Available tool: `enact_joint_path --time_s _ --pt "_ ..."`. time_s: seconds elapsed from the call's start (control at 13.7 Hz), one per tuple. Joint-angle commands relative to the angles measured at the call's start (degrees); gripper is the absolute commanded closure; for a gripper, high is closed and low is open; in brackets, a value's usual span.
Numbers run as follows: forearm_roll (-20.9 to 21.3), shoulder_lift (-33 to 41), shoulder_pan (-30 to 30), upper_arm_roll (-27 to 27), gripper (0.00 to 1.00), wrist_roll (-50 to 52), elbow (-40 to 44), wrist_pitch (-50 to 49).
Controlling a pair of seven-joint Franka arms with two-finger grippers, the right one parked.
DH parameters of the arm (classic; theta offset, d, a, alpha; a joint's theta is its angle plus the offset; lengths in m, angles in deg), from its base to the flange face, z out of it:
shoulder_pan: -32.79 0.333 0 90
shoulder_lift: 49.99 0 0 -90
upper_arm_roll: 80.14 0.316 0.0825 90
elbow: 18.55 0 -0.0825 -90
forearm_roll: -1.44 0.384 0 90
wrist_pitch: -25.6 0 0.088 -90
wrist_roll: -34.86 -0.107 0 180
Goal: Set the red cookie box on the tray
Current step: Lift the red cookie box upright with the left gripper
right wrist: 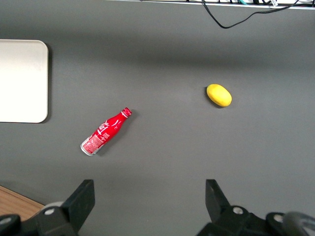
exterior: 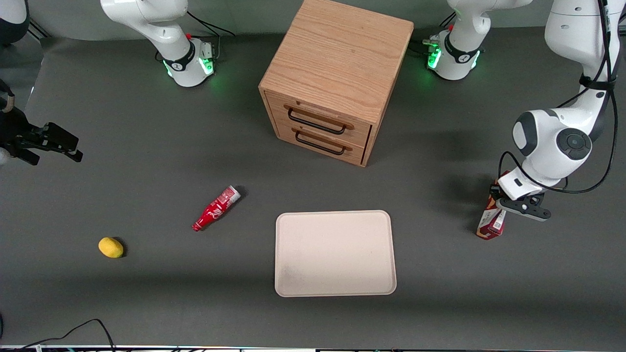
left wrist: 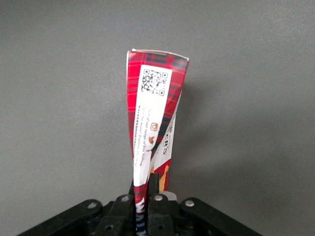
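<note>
— Could you read anything from my feeds?

— Little. The box (left wrist: 155, 120) pinched shut in the gripper (left wrist: 145, 194) toward the working arm's end of the table carried a white label with a QR code (left wrist: 154, 81); below it ran lines of small print I couldn't make out, plus a small orange square logo.

— And the bottle?

— The red bottle (right wrist: 105, 132) showed white script lettering, too small for me to spell out. I read no numbers anywhere.
</note>
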Motion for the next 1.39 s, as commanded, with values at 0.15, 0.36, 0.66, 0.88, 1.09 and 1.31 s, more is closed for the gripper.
enact_joint_path --time_s 0.15,0.36,0.66,0.88,1.09,1.31 --pt "-0.9 7.0 0.9 -0.4 1.0 -2.3 1.0 -9.5" --pt "-3.7 13.1 0.8 -0.3 1.0 -2.3 6.9 -25.4" --pt "-5.1 17.8 0.8 0.1 1.0 -1.0 19.3 -48.0" --pt "-5.1 17.9 0.8 0.1 1.0 2.2 29.7 -61.0" --pt "-5.0 17.1 -1.7 -0.5 1.0 8.5 34.6 -63.0" --pt "-5.0 13.8 -4.9 -5.3 1.0 21.5 38.9 -62.2"
